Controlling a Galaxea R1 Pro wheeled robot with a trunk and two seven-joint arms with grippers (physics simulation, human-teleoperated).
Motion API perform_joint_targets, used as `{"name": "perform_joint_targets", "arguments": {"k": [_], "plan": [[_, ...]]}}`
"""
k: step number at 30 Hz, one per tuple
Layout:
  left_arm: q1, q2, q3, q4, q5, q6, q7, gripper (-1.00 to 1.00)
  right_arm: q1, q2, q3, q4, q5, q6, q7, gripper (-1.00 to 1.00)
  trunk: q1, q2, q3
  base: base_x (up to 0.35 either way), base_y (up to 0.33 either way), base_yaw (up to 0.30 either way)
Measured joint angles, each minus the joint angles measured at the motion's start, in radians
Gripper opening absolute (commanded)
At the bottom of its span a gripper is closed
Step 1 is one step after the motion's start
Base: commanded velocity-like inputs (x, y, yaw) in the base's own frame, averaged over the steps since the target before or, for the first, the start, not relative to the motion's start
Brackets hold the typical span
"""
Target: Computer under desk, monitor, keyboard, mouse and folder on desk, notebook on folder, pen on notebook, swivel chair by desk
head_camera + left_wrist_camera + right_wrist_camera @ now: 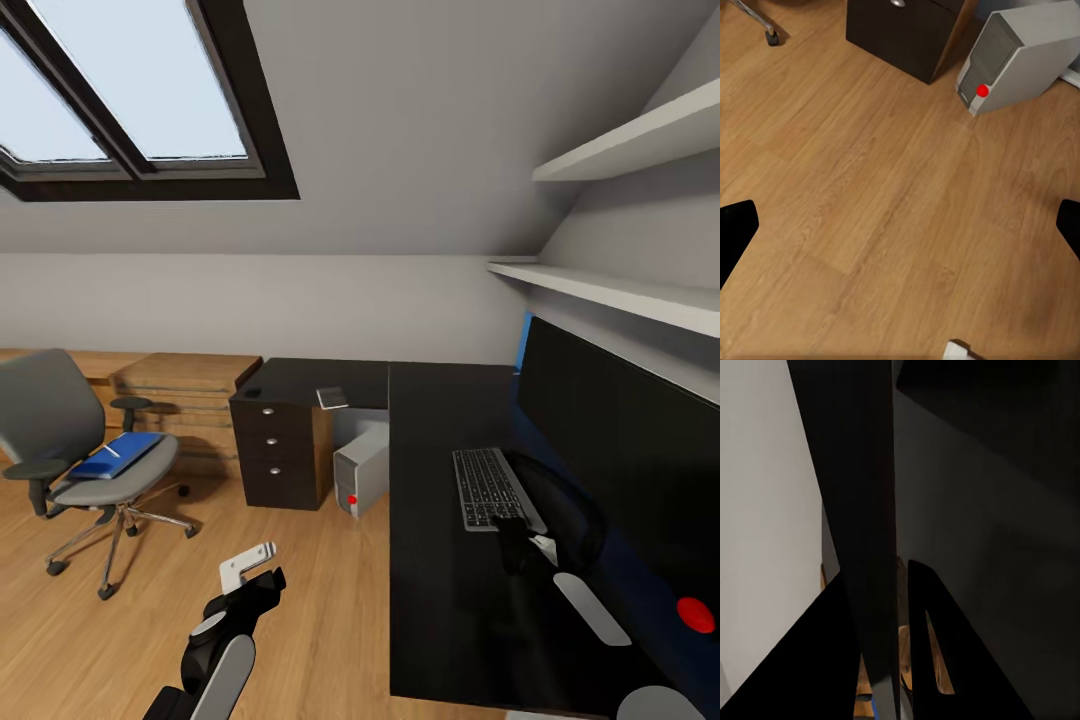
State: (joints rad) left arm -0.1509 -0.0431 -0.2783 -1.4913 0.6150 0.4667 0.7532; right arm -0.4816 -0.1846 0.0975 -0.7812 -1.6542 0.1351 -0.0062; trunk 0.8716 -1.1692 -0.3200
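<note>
The wide black monitor (620,440) stands along the right side of the black desk (440,600), and the keyboard (488,486) lies in front of it. My right gripper (513,535) sits at the monitor's foot, by the keyboard's near end. In the right wrist view the fingers (937,652) close on the keyboard's thin black edge (866,510). My left gripper (250,568) hangs open over the floor (870,195). The computer (360,470) (1020,56) stands under the desk. The notebook (332,398) and mouse (253,391) lie on the desk's far wing. The folder (118,455) with the pen (113,451) rests on the swivel chair (60,430).
A dark drawer unit (280,450) (907,34) carries the desk's far wing, beside the computer. A light wooden chest (190,400) lines the back wall behind the chair. White shelves (620,290) hang above the monitor. Open wooden floor (150,620) stretches between chair and desk.
</note>
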Motion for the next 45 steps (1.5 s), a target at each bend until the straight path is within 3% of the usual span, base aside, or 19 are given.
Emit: {"name": "perform_joint_targets", "arguments": {"k": [29,30,45], "plan": [[0.000,0.000,-0.001,0.003,-0.002,-0.001,-0.002,1.00,0.000,0.000,-0.002,-0.001,-0.003,0.010,-0.001,-1.00,0.000,0.000,0.000,0.037,0.001,0.000],[0.000,0.000,-0.001,0.003,-0.002,-0.001,-0.002,1.00,0.000,0.000,-0.002,-0.001,-0.003,0.010,-0.001,1.00,0.000,0.000,0.000,0.000,0.000,0.000],[0.000,0.000,-0.002,0.003,-0.002,-0.001,-0.001,1.00,0.001,-0.001,0.002,0.003,-0.003,0.011,-0.005,1.00,0.000,0.000,0.000,0.000,0.000,0.000]]}}
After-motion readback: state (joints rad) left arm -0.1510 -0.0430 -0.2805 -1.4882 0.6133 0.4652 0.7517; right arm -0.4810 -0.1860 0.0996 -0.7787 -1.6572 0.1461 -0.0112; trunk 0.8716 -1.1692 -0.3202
